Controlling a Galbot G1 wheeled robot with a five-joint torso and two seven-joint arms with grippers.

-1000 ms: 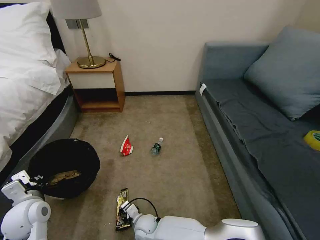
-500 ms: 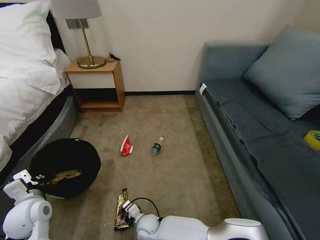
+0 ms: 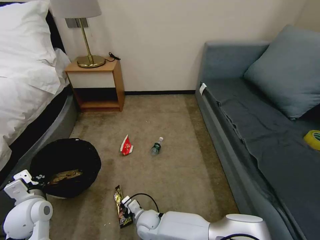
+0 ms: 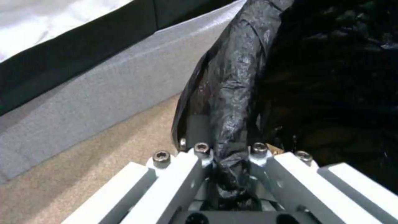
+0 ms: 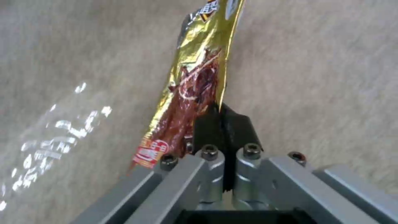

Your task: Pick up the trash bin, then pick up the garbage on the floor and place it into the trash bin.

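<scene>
The trash bin [image 3: 65, 163], lined with a crinkled black bag, hangs tilted at the lower left beside the bed. My left gripper [image 3: 32, 182] is shut on its rim, and the left wrist view has the bag [image 4: 232, 93] pinched between the fingers of the left gripper [image 4: 226, 149]. A crumpled tan paper [image 3: 65, 175] lies inside the bin. My right gripper [image 3: 126, 209] [image 5: 222, 121] is shut on the brown-gold candy wrapper [image 3: 120, 203] [image 5: 195, 77] just above the carpet. The red-white snack packet [image 3: 126, 145] and the small clear bottle [image 3: 156, 146] lie mid-floor.
A bed [image 3: 23, 83] runs along the left, with a wooden nightstand [image 3: 96, 83] and lamp [image 3: 87, 40] at the back. A grey-blue sofa [image 3: 266, 133] lines the right, holding a cushion [image 3: 286, 70] and a yellow tape roll [image 3: 312, 139]. Open carpet lies between.
The right gripper has closed on the candy wrapper and raised it a little off the carpet; the wrapper has turned, its far end swinging left. The bin has barely moved.
</scene>
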